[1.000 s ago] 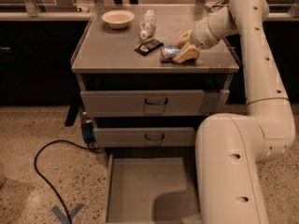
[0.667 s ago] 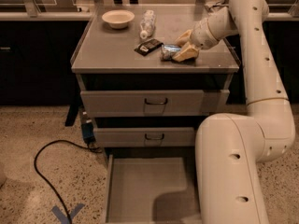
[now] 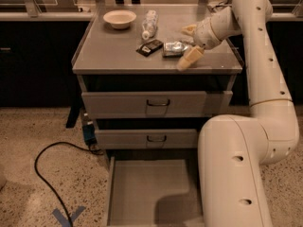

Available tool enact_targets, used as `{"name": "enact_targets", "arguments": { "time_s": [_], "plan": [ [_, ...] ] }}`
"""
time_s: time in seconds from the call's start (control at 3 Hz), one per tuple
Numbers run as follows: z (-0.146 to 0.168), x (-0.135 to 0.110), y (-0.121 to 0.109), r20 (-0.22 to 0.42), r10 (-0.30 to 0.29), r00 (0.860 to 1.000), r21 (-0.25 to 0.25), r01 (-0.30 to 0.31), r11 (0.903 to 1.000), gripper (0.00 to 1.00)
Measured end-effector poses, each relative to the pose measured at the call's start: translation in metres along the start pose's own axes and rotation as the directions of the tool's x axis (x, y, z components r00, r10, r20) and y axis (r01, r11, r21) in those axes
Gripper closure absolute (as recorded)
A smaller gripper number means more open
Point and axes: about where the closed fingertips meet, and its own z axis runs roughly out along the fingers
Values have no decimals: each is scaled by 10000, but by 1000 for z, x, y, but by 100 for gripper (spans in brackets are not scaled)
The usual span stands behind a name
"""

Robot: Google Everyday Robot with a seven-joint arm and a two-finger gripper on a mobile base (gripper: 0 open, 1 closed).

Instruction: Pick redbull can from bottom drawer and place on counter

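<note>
Hand (image 3: 184, 48) newly wide round can (image 3: 173, 48) (counter (image 3: 113, 51))

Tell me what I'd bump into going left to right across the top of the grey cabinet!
bowl → plastic bottle → redbull can → gripper, open, just right of the can near the right edge of the counter.

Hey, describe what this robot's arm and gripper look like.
The arm is glossy cream-white, built of fat rounded tubes with small dark dots and thin seam lines. The gripper, above the counter, has two tapered tan fingers. No cables show on it.
</note>
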Motion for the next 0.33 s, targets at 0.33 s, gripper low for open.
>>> {"name": "enact_targets", "arguments": {
  "time_s": [0.33],
  "plan": [
    [0, 0, 0, 0, 0, 10000, 0, 0, 10000, 0]
  ]
}}
